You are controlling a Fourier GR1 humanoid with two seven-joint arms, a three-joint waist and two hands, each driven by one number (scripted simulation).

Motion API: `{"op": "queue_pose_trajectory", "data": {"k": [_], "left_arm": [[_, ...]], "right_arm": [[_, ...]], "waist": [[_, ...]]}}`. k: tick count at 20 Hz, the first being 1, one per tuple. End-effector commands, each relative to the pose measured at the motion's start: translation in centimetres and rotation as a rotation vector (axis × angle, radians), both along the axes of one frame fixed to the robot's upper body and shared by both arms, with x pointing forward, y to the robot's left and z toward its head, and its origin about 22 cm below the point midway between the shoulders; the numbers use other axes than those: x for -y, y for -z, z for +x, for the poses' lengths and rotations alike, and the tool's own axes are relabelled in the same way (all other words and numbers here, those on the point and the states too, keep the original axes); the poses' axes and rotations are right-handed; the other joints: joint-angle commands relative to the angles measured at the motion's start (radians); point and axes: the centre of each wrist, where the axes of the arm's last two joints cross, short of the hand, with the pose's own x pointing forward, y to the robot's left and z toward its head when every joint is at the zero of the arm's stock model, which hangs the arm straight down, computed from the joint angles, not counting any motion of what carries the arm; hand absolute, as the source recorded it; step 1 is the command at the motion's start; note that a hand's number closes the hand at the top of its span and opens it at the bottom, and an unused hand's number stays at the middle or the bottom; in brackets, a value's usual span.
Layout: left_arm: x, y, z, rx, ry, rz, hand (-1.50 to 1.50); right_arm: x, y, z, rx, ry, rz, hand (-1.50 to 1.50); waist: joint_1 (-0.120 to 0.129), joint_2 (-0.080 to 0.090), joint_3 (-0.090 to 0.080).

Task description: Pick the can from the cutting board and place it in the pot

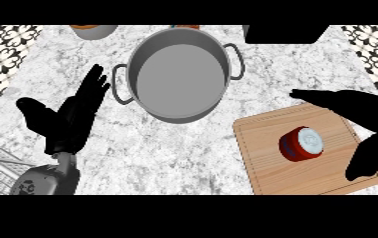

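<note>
A red can (301,143) with a silvery top lies on the wooden cutting board (266,157) at the lower right. My right hand (347,104) hovers over the board's right side, open, with its fingers stretched above the can and its thumb (363,158) below right of it; nothing is held. The grey pot (177,77) with two side handles stands in the upper middle of the counter and has nothing inside. My left hand (70,117) rests open at the left, fingers pointing up, just left of the pot's handle.
A bowl-like vessel (94,30) sits at the counter's far left edge, and a dark object (284,33) at the far right. A patterned floor shows at both sides. A wire rack (9,164) peeks in at the lower left.
</note>
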Motion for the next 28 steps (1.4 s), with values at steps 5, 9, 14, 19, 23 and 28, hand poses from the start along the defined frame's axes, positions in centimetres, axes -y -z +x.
{"op": "queue_pose_trajectory", "data": {"k": [5, 9, 14, 19, 23, 28], "left_arm": [[1.7, 0.5, 1.0, -0.002, 0.005, 0.002, 0.0], [-0.5, 0.6, -0.6, -0.011, -0.008, -0.005, 0.0], [-0.1, 0.0, -1.0, 0.0, -0.005, -0.002, 0.0], [0.7, 0.2, -0.2, 0.006, 0.016, 0.009, 0.0], [1.1, -0.5, 0.7, -0.001, 0.002, 0.003, 0.0], [-1.4, 0.3, 0.2, 0.002, 0.012, -0.002, 0.0]], "right_arm": [[-2.0, 1.6, 0.5, 0.006, 0.045, -0.11, -1.5], [-3.5, 5.0, -0.9, 0.005, 0.059, -0.121, -1.5], [-1.7, 5.1, 1.5, -0.012, 0.008, -0.155, -1.5], [-3.0, 7.5, 2.2, -0.03, 0.027, -0.257, -1.5], [-2.5, 8.1, 1.0, -0.05, -0.005, -0.296, -1.5], [-4.2, 10.5, 1.2, -0.077, 0.011, -0.325, -1.5]], "waist": [[0.0, 0.001, 0.0], [0.0, 0.0, 0.0], [0.005, 0.001, 0.001], [0.006, 0.002, 0.001], [0.0, 0.001, 0.0], [0.002, 0.001, 0.0]]}}
